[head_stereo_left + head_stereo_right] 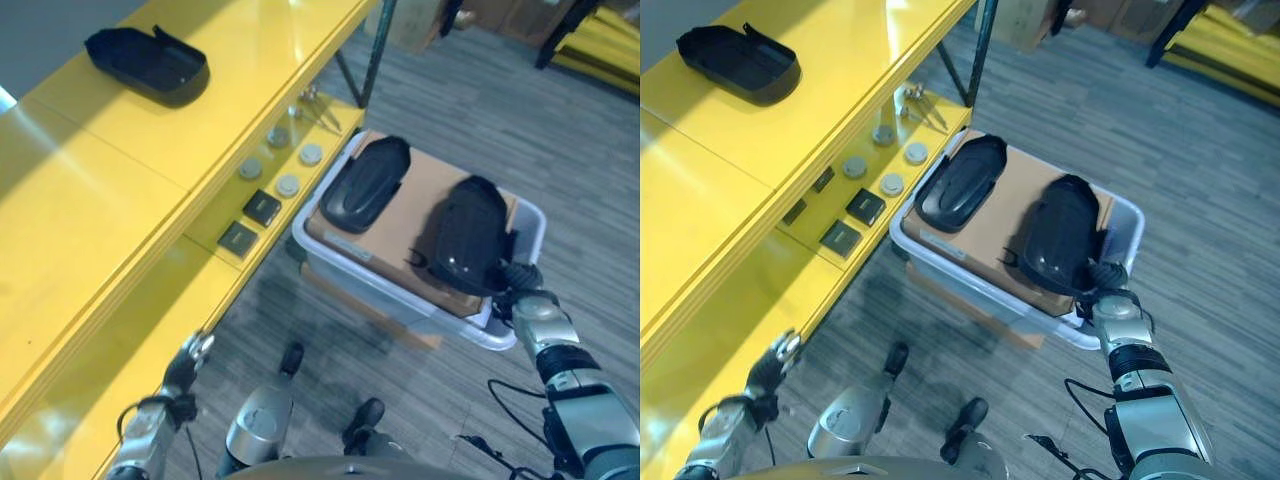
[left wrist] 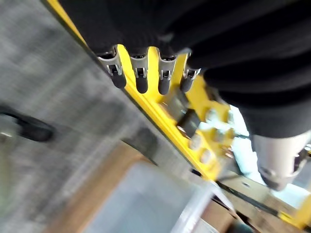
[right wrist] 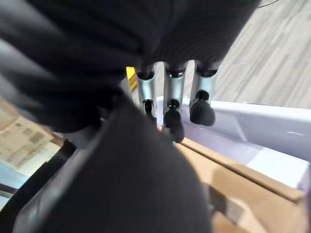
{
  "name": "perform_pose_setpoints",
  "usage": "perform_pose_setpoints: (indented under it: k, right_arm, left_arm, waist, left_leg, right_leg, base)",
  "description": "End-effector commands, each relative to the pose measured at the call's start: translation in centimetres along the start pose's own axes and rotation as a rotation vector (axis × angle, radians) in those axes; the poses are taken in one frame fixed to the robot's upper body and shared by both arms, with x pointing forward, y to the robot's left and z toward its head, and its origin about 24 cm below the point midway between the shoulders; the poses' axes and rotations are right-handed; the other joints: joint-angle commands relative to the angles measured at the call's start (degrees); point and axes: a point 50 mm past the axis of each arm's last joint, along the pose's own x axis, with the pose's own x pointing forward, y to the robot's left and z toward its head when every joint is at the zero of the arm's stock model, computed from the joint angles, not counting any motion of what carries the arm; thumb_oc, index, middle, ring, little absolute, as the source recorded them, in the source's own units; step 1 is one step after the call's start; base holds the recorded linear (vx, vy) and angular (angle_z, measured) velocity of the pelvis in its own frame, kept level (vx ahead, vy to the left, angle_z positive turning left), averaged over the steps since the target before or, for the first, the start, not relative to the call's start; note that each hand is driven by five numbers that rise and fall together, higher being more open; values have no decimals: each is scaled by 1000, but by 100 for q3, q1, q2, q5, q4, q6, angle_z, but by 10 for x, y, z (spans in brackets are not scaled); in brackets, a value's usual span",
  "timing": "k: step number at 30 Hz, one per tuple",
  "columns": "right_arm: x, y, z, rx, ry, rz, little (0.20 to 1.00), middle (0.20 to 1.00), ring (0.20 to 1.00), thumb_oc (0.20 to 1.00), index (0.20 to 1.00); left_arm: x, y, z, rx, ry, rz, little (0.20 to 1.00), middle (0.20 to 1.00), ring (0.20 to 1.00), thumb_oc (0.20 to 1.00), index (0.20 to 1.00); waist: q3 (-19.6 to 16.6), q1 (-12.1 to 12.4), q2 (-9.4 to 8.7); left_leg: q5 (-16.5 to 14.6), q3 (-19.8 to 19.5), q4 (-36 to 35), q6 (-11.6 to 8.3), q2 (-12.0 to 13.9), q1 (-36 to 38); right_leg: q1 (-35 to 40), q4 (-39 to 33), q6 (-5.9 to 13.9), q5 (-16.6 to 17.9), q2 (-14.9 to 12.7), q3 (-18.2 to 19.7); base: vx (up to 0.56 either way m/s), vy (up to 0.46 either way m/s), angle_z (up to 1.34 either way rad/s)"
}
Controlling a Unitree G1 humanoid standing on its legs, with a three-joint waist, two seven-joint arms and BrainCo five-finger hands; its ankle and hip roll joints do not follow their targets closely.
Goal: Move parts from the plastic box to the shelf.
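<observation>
Right hand (image 1: 512, 285) at the near glossy black moulded plastic part (image 1: 466, 234), gripping it.
One matching part (image 1: 148, 62) lies on the yellow shelf (image 1: 90, 200); one remains on cardboard in the clear plastic box (image 1: 528, 222). Left hand (image 1: 185, 368) moves with fingers spread, empty.

Robot hand (image 3: 170, 104) fingers curl over black part (image 3: 131, 179); plastic box (image 3: 272, 126) wall beyond.

Glossy yellow shelf (image 1: 120, 190) with a smooth painted look, shiny black plastic parts (image 1: 468, 232), matt brown cardboard (image 1: 400, 235), translucent pale plastic box (image 1: 527, 232), dull grey discs (image 1: 288, 185) at the shelf's edge, possibly metal, smooth grey wood-like floor (image 1: 580, 170)
</observation>
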Motion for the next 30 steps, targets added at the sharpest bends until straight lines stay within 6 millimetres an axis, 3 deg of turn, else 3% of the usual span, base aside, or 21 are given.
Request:
perform_pose_setpoints:
  k: [1,9,13,16,20,24,25,30]
  right_arm:
    - [1,-9,20,1,-66,-42,200,200,200,200,200]
    - [-15,21,12,27,-94,64,200,200,200,200,200]
    - [-23,48,26,70,-144,145,200,200,200,200,200]
    - [-27,60,31,69,-165,182,200,200,200,200,200]
    - [-36,95,45,1,-227,300,200,200,200,200,200]
    - [-40,110,53,-8,-247,349,200,200,200,200,200]
    - [-44,122,60,-21,-264,387,200,200,200,200,200]
    - [-51,141,66,-50,-284,444,200,200,200,200,200]
  left_arm:
    - [3,4,11,-14,-3,-37,1000,1000,1000,1000,1000]
    - [19,-38,46,-96,0,-294,1000,1000,1000,1000,1000]
    - [34,-72,60,-181,93,-413,1000,1000,1000,1000,1000]
    - [42,-84,60,-196,149,-417,1000,1000,1000,1000,1000]
    - [57,-131,61,-251,321,-527,1000,1000,1000,1000,1000]
    - [62,-149,59,-223,376,-533,1000,1000,1000,1000,1000]
    - [68,-164,57,-201,394,-518,1000,1000,1000,1000,1000]
    - [71,-183,54,-169,448,-529,1000,1000,1000,1000,1000]
  waist:
    - [-205,67,-96]
    - [-646,-131,-44]
    - [-787,-356,55]
    - [-837,-457,98]
    - [-959,-707,148]
    - [-995,-816,149]
    - [-1017,-915,151]
    - [-1049,-1046,158]
  left_leg:
    - [-477,-250,-76,-144,137,153]
    - [-558,-63,-110,-121,213,598]
    - [-624,149,-101,-93,244,850]
    - [-642,232,-107,-89,255,921]
    - [-704,435,-85,-75,279,1052]
    - [-738,533,-47,-75,300,1090]
    - [-762,616,-14,-79,319,1110]
    - [-800,750,0,-96,359,1160]
  right_leg:
    - [260,-110,339,-71,-43,450]
    - [655,-241,330,-82,-39,646]
    - [850,-277,367,-106,-67,769]
    - [888,-280,386,-115,-77,817]
    - [962,-344,405,-108,-92,953]
    - [972,-343,409,-117,-90,1012]
    - [972,-337,406,-131,-81,1058]
    - [998,-346,414,-157,-81,1083]
  base:
    - [127,0,-9]
    - [116,8,-11]
    - [74,2,-20]
    - [32,14,-18]
    - [38,7,-19]
    - [19,-15,-16]
    - [15,-19,-22]
    - [15,-14,-16]
